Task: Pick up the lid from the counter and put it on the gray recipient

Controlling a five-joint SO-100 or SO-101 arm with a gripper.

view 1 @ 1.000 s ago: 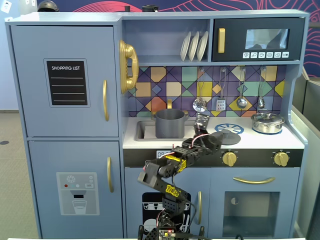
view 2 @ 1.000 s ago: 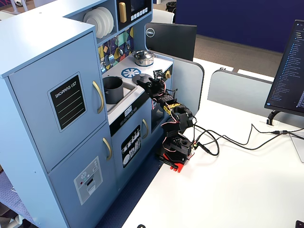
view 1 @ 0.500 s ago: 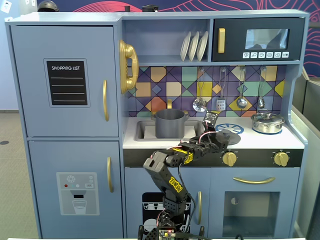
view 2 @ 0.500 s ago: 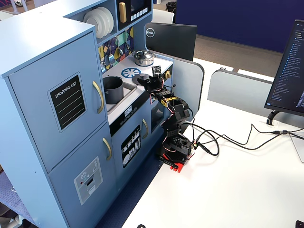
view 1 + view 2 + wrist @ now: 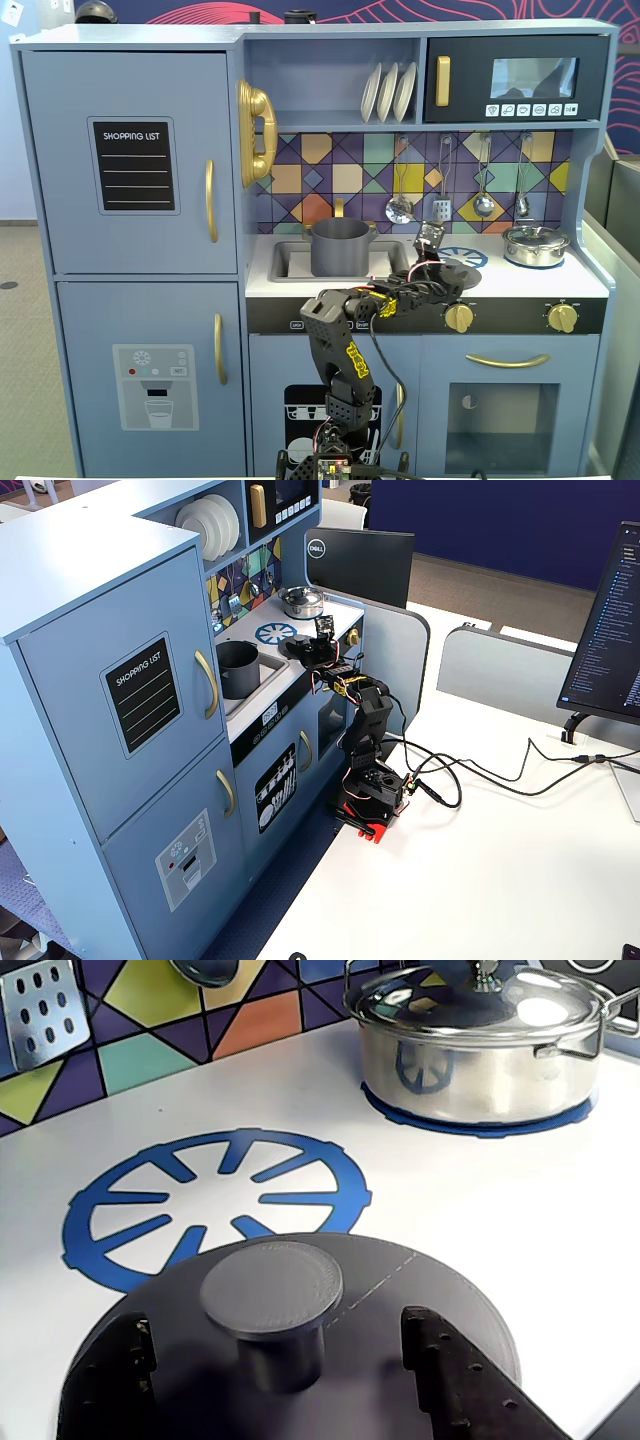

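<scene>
- The main risk, in my judgement, is a bad grip on the knob: it is small and round, so if the gripper closes off-centre the knob can slip out, and the lid then stays on the desk or slides away
- A second risk is that the fingers press down on the flat disc instead of closing on the knob; this would push the lid across the smooth white surface, maybe toward the front edge
- If the lid is lifted with a weak hold, it can tilt and fall on the way to the gray recipient, which stands well apart, in the sink on the left side of a fixed view
- The silver pot is behind the lid and apart from it, so I judge a collision with it unlikely
- The gripper is open and holds nothing; in the wrist view one dark finger stands on each side of the knob, not touching it
- The lid lies flat on the desk, directly under the gripper, partly covering the blue burner ring; whether the fingertips already touch the disc I cannot tell
</scene>
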